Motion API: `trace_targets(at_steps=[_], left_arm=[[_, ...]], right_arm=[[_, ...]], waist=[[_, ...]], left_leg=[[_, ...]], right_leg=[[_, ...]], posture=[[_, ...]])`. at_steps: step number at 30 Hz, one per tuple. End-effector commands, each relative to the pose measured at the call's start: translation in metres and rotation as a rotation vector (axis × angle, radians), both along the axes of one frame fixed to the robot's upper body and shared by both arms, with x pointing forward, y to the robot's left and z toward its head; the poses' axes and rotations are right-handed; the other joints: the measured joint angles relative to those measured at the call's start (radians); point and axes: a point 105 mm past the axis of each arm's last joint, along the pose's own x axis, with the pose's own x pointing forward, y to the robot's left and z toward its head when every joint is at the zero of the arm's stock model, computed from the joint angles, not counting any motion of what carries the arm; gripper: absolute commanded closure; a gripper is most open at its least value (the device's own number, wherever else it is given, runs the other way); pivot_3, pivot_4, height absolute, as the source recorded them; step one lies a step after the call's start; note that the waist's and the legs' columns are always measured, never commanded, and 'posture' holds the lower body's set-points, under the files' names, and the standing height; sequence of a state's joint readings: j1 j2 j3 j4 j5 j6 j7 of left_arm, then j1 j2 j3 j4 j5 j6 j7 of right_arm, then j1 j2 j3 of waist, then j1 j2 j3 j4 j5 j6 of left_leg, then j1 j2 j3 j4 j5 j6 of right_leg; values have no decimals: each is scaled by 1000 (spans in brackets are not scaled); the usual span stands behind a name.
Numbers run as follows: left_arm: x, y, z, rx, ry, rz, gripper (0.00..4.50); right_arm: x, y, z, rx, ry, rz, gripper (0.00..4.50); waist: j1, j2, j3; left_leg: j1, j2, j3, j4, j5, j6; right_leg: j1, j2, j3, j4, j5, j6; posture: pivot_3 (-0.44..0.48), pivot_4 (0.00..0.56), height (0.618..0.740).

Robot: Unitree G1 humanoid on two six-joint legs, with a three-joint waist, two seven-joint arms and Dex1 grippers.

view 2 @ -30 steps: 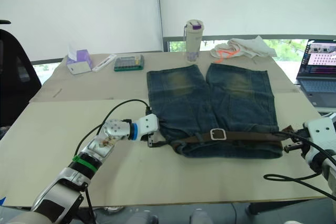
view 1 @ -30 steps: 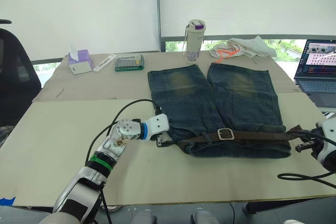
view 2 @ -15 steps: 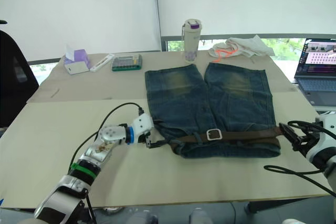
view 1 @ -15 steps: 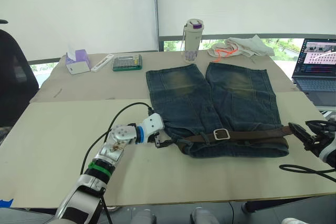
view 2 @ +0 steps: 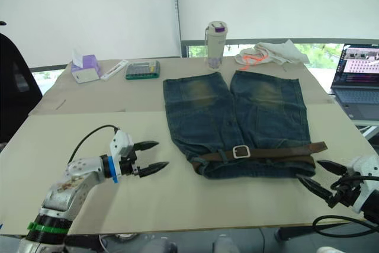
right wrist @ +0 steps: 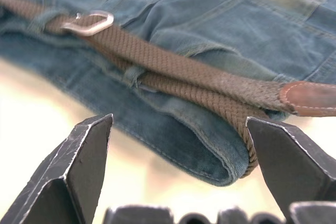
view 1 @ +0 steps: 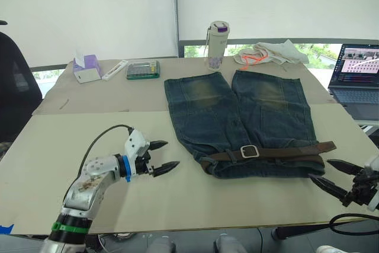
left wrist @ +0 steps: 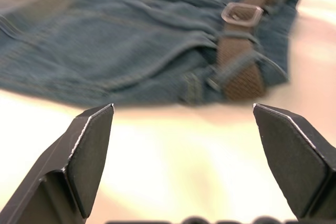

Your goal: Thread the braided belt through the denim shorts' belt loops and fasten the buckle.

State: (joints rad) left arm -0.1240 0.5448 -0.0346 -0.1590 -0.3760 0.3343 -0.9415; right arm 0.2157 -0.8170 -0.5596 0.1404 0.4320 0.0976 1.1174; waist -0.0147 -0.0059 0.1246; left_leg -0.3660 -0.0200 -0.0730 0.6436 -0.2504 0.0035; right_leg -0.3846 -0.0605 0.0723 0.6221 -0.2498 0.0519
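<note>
The denim shorts [view 1: 243, 119] lie flat on the table [view 1: 71, 140], waistband toward the near edge, legs pointing away toward the bottle [view 1: 217, 46]. The braided belt [view 1: 278, 151] runs crosswise along the waistband, its long axis left to right, the buckle [view 1: 249, 151] closed near the middle and the tip reaching past the shorts' right edge. The left gripper [view 1: 159, 156] hovers wide open over bare tabletop left of the shorts. The right gripper [view 1: 333, 176] is wide open at the near right edge, holding nothing.
</note>
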Motion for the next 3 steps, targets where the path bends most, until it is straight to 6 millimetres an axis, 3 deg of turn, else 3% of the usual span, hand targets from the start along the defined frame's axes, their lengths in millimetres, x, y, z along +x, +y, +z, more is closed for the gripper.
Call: trace_targets(at_steps=[1,3], left_arm=[[-2,4,3,35,-49,20,0],[-6,5,-4,44,-25,27,0]], right_arm=[[1,-5,5,-55,-22,20,44],[1,-6,2,-56,-1,20,44]], waist=[[3,0,0],[4,0,0]], left_leg=[[0,0,0,0,0,0],[0,0,0,0,0,0]], right_leg=[[0,0,0,0,0,0],[0,0,-1,0,0,-1]], posture=[[0,150,740],[0,150,740]])
